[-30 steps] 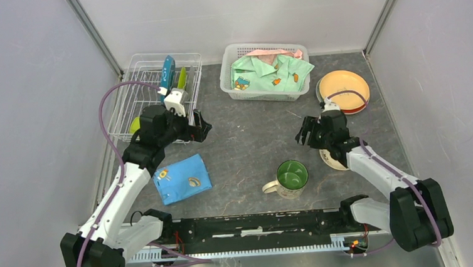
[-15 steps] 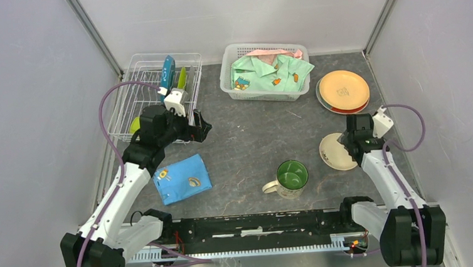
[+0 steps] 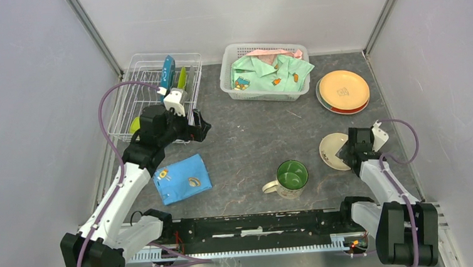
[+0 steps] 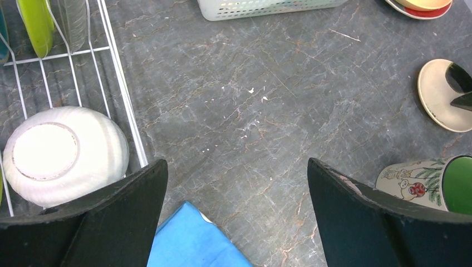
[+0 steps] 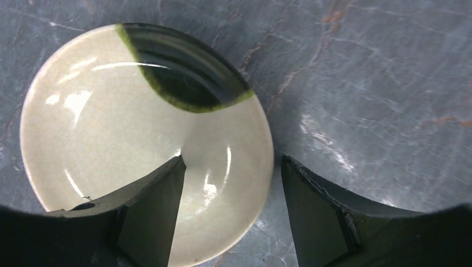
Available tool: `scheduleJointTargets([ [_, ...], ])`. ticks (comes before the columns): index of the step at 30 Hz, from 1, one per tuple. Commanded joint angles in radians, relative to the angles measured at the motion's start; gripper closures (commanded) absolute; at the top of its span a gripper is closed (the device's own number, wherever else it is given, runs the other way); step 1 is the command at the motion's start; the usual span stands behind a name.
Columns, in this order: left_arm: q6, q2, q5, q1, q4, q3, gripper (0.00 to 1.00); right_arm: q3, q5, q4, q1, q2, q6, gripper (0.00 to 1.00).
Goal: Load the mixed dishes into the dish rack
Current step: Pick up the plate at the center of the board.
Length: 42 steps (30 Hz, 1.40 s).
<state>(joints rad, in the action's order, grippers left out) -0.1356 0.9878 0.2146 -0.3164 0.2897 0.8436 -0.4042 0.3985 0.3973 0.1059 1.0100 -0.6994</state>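
The cream plate [image 5: 133, 128], with a dark green patch on one side, lies flat on the table at the right [image 3: 330, 148]. My right gripper [image 5: 232, 161] [image 3: 348, 153] is open and straddles its rim, one finger over the plate's inside and the other over the table outside it. A gap shows between the outer finger and the rim. My left gripper [image 4: 236, 167] [image 3: 198, 126] hangs wide open beside the dish rack [image 3: 138, 96], holding nothing. The rack holds a blue plate [image 3: 167, 74], a lime-green plate [image 4: 35, 21] and an upturned white bowl [image 4: 67, 154]. The green-lined mug [image 3: 291, 177] lies near the front.
An orange plate [image 3: 343, 89] is stacked on a red one at the back right. A white latticed basket [image 3: 263, 75] with green clothing stands at the back middle. A folded blue cloth [image 3: 182, 179] lies below the left gripper. Grey walls close in on both sides.
The right arm swung from mid-table out to the right, and its gripper came down over the cream plate's right rim. The left arm has not moved.
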Motion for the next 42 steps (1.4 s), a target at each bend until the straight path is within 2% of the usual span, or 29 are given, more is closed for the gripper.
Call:
scheduleJointTargets([
  [1,0.034,-0.023,-0.011,-0.004,-0.026,-0.005,0.0,0.052,-0.143,-0.162,0.005,-0.01,0.088,0.3],
  [9,0.034,-0.023,-0.012,-0.004,-0.025,-0.005,0.0,0.108,-0.3,-0.28,0.004,-0.002,0.155,0.37],
  [18,0.037,-0.032,-0.02,-0.004,-0.03,-0.008,0.0,0.171,-0.516,-0.448,0.004,-0.027,0.212,0.53],
  [27,0.035,-0.026,-0.023,-0.004,-0.03,-0.005,0.0,0.217,-0.562,-0.534,0.004,-0.001,0.186,0.66],
  [33,0.038,-0.044,-0.018,-0.004,-0.042,-0.002,0.0,0.218,-0.575,-0.561,0.005,-0.009,0.177,0.83],
  [36,-0.012,-0.063,-0.047,-0.004,-0.067,-0.018,0.0,0.211,-0.589,-0.559,0.004,-0.037,0.178,0.92],
  [42,-0.035,-0.015,-0.077,-0.004,0.0,0.034,0.0,0.128,-0.612,-0.461,0.005,-0.081,0.121,1.0],
])
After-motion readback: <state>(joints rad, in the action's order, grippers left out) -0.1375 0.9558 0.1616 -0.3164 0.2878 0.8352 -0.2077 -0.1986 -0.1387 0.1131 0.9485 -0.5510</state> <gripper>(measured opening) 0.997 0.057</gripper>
